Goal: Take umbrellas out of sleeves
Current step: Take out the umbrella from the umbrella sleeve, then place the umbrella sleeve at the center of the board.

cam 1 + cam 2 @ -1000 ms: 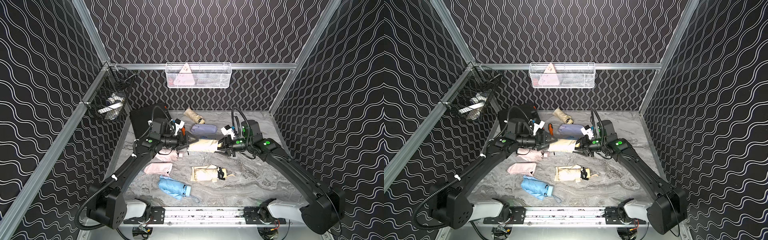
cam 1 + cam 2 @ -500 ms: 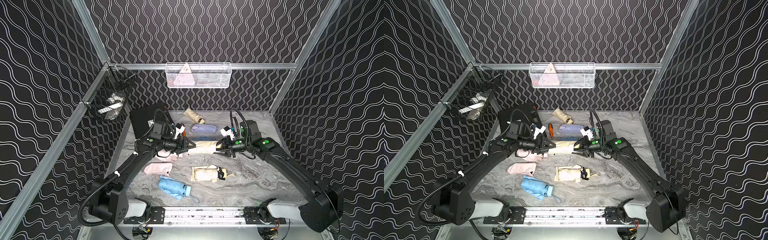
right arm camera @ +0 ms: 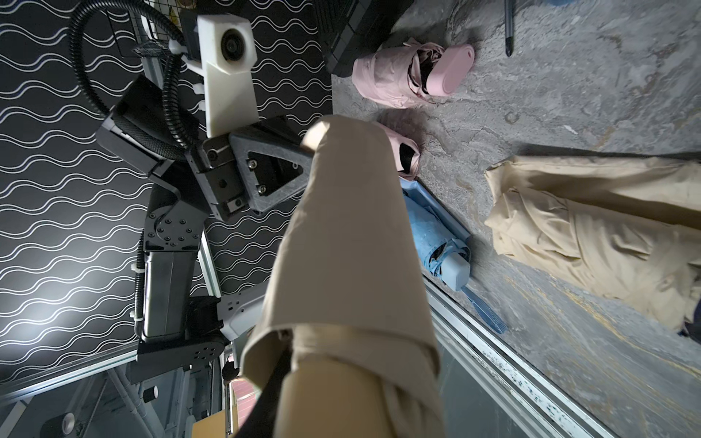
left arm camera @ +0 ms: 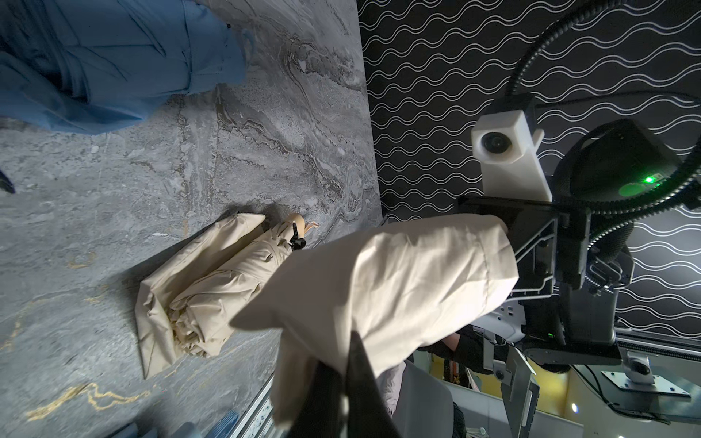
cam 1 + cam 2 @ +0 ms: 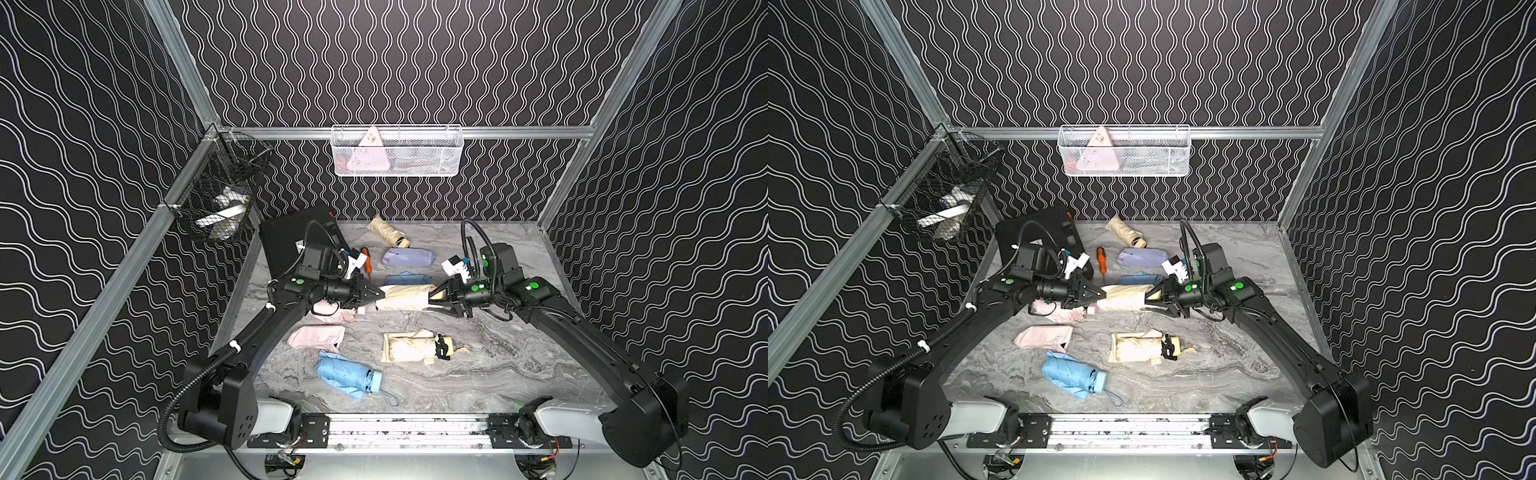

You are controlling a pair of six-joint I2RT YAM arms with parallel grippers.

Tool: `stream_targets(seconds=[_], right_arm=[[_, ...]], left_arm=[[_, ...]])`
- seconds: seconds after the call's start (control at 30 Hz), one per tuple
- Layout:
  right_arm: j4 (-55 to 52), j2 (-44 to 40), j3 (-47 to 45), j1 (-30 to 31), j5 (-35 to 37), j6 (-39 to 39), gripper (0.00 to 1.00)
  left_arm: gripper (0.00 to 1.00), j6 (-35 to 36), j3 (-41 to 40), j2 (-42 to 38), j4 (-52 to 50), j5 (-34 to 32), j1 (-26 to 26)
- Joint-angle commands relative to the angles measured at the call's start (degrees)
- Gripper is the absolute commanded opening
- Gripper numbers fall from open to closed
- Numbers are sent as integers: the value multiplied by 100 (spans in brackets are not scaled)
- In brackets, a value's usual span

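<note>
While the cream sleeve (image 5: 405, 297) hangs level between both arms above the table (image 5: 498, 353), left gripper (image 5: 381, 296) pinches its closed tip and right gripper (image 5: 433, 298) clamps the cream umbrella (image 3: 330, 402) by its handle. A straight pull apart along that axis looks next.

No lettering, number or brand can be read in any view. Two marks are present but too small to make out. One is a small white label (image 5: 300, 243) on the flat black hard case (image 5: 278, 249). The other is a set of dark specks on the pale pink triangular card (image 5: 371, 150) in the white wire-mesh basket (image 5: 419, 127). The round green stickers (image 5: 298, 281) on the black arm links are plain discs.
</note>
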Motion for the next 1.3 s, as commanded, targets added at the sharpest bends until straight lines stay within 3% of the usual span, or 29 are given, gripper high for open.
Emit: stream_targets(seconds=[0.0,0.47,0.57,0.67,0.7,0.77,0.97,1.27], right_arm=[[273,-26,74,0,-187,-172,10],[-670,-485,7,-897,655,-428,6],[-1245,-712,190,-1208,1342,-540,7],[-2047,-1048,711,-1309,2898,-616,7],[-1958,-1174,737,-1325,3034,-584,7],[-1392,-1416,678,-1341,2727,-487,8],[477,-1318,282,-1336,762,400,10],[1602,-888,-88,-1343,-211,974,10]], left_arm=[[0,91,-21,6,-196,-109,60],[0,579,140,-29,-1317,-1177,545],[0,666,174,-70,-1462,-1330,573],[0,637,116,-105,-1373,-1250,581],[0,611,90,-109,-1335,-1226,575],[0,533,29,-110,-1193,-1161,575],[0,-138,-349,-120,-119,-985,509],[0,-521,-501,535,987,-1559,-177]])
